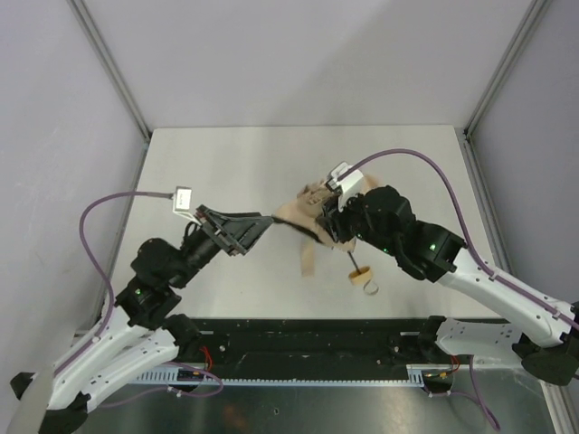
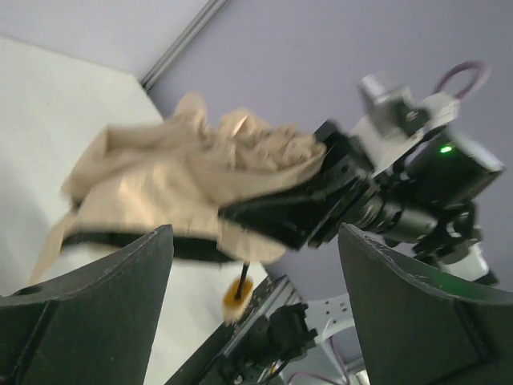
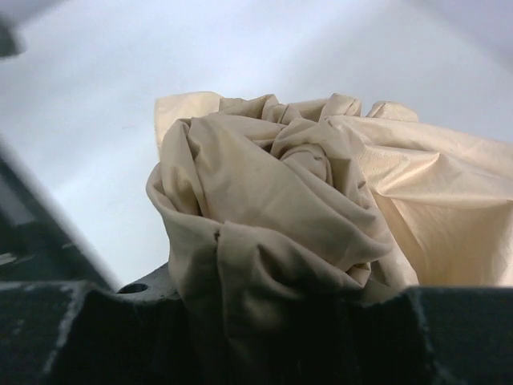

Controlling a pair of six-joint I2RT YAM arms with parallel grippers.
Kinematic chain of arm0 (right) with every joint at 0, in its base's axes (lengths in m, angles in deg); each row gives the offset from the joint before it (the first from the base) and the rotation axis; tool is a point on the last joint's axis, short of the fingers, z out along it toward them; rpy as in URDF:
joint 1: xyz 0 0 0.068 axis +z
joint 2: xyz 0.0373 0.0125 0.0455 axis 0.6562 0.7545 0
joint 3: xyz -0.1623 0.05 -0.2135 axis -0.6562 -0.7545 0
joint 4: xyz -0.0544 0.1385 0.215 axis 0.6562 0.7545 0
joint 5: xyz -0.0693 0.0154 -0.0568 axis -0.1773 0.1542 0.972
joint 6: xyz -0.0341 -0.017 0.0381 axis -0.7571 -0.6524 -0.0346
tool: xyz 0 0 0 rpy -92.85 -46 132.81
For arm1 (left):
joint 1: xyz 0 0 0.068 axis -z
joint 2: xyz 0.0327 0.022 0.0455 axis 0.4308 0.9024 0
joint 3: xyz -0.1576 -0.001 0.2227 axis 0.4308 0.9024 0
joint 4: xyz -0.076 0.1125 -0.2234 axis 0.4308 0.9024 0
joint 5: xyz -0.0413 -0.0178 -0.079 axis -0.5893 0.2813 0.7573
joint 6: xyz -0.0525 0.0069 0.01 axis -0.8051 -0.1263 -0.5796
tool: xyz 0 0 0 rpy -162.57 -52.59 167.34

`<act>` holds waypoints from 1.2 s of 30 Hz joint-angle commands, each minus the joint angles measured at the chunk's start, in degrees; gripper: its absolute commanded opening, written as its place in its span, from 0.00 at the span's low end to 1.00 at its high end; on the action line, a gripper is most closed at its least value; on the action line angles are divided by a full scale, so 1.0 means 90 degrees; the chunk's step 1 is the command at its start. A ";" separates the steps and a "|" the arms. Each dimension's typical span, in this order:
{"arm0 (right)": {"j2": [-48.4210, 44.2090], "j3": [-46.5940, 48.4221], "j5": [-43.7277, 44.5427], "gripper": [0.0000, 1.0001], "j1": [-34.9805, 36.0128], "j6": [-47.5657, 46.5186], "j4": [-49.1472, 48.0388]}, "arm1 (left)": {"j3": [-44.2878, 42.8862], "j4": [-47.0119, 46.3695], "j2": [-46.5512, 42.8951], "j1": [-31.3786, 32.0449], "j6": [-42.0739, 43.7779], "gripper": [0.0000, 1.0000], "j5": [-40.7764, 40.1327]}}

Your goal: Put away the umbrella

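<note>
— Near the middle of the tabletop, what do you see?

— The umbrella is there, as a crumpled beige bundle. Its fabric is loose and wrinkled, not rolled tidy.

— Who holds it?

— The right fingers hold it. In the right wrist view the fabric is bunched between them and fills most of the picture. In the left wrist view I see the same black fingers clamped on the right edge of the bundle.

— And the left fingers?

— They stand wide apart and hold nothing. They point at the bundle from its left side. From above, the tips are just beside the fabric, but I cannot tell if they touch it.

— Where are the other parts?

— The thin black shaft comes out from under the bundle toward the near edge and ends at the small pale handle. A tan strap runs from the bundle to the near side too.

— Does the bundle rest on the tabletop?

— In the left wrist view most of it looks raised, with the left part drooping down. Whether the handle touches the surface, I cannot tell.
</note>
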 commanded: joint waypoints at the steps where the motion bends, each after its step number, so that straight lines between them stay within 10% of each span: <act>1: 0.0255 0.0612 0.3445 0.00 0.0108 -0.2411 -0.0870 | -0.0094 0.0061 0.0278 -0.0039 0.0401 0.88 0.0221; 8: 0.1623 0.0698 0.5227 0.00 -0.0006 -0.4846 -0.1881 | 0.0729 0.0222 -0.0708 -0.0051 0.0596 0.88 -0.0790; 18: 0.4560 0.0145 0.3669 0.00 0.0686 -0.3811 -0.1592 | 0.2312 0.1149 -0.2653 -0.0055 0.0149 0.87 -0.1568; 36: 0.6914 0.0060 -0.3281 0.00 0.0406 -0.2075 -0.0144 | 0.2635 0.2771 -0.1617 -0.0058 -0.2127 0.78 -0.1135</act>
